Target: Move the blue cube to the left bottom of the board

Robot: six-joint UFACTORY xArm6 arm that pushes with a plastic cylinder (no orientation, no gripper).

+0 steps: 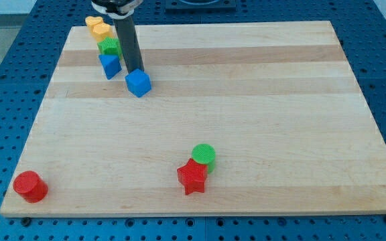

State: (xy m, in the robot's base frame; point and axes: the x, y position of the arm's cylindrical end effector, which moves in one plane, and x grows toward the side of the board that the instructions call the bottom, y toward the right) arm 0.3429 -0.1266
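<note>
The blue cube lies on the wooden board in its upper left part. My tip stands just above the cube in the view, touching or almost touching its top edge. The dark rod rises from there to the view's top. To the cube's left lies a second blue block, shaped like a wedge or triangle.
A green block sits above the blue wedge, partly behind the rod. Two yellow blocks lie at the board's top left corner. A red cylinder stands at the bottom left corner. A green cylinder touches a red star at bottom centre.
</note>
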